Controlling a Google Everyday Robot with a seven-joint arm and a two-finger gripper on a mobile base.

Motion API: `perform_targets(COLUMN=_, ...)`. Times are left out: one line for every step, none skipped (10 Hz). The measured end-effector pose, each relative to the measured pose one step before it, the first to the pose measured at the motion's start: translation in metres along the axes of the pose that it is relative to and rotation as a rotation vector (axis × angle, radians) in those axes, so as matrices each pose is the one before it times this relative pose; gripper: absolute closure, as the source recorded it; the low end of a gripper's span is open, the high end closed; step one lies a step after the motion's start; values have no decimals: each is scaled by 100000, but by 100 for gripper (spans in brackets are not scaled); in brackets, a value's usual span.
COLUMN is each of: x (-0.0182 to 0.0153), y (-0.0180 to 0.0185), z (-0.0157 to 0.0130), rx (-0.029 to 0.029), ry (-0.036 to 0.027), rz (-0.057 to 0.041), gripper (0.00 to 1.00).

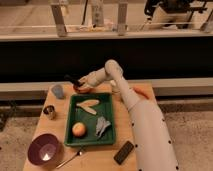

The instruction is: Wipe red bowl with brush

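The red bowl (pixel 83 90) sits at the back of the wooden table, just behind the green tray. My gripper (pixel 80 84) hovers right over the bowl's left rim, with the arm reaching in from the right. It is shut on the brush (pixel 71 79), a slim dark stick that pokes up and to the left from the fingers. The gripper hides much of the bowl's inside.
The green tray (pixel 111 136) holds pale banana pieces (pixel 89 105), an orange fruit (pixel 78 129) and a grey object (pixel 102 125). A grey cup (pixel 58 91) and metal cup (pixel 49 111) stand left. A purple bowl (pixel 44 149), spoon (pixel 70 158) and black block (pixel 124 152) lie in front.
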Motion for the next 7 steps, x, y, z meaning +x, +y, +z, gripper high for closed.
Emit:
perform_targets(x=1, y=-535, z=543, rx=-506, ry=-193, rz=-577, gripper=100)
perform_targets(x=-379, y=-318, z=736, rx=-842, ry=-469, rz=-1012, gripper=100)
perform_targets(x=0, y=0, z=0, rx=0, ry=0, rz=0, gripper=100)
perform_targets(x=-1736, y=414, z=2451, rx=-5248, ry=-3810, rz=-3800, gripper=100)
perform_targets(x=-667, y=548, z=546, rx=-1644, ry=-1910, rz=-1306, gripper=100)
perform_targets(x=-538, y=335, z=257, rx=-988, ry=-1205, rz=-891, gripper=100)
perform_targets(x=-877, y=862, z=236, rx=-1308, ry=-1571, rz=-994, gripper=100)
